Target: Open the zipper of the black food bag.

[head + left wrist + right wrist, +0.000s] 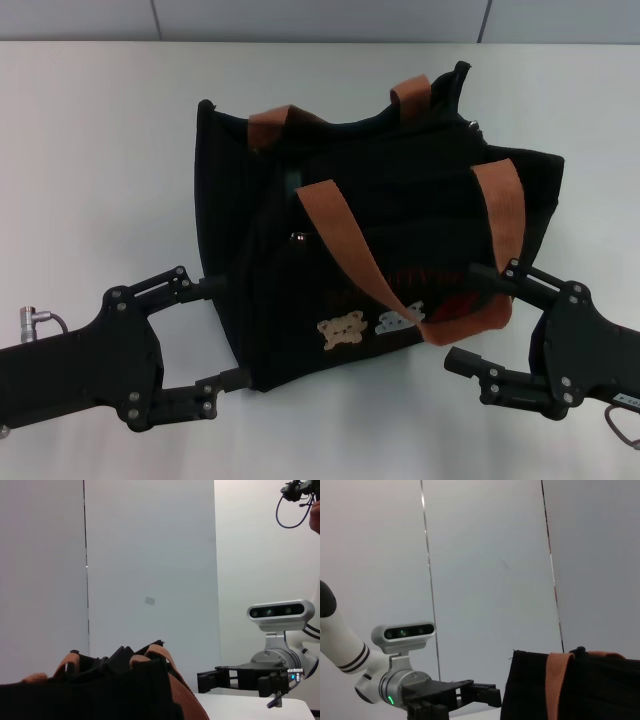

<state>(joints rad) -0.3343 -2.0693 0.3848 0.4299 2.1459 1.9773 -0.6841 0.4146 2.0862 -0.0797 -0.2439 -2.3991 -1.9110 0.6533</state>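
The black food bag [350, 210] stands in the middle of the white table, with orange-brown handles and bear patches [342, 330] on its near face. Its near handle [385, 285] droops over that face. A small silver piece [298, 237] sits on the dark top; I cannot tell if it is the zipper pull, and the track is lost in the black fabric. My left gripper [226, 331] is open, its fingertips at the bag's left side. My right gripper [467, 316] is open at the bag's near right corner, its upper finger [484, 272] over the drooping handle.
The white table [90, 160] stretches around the bag, and a grey wall runs behind it. The left wrist view shows the bag's top [100, 695] and the right gripper [216, 680] beyond it. The right wrist view shows the bag [580, 690] and the left gripper [477, 692].
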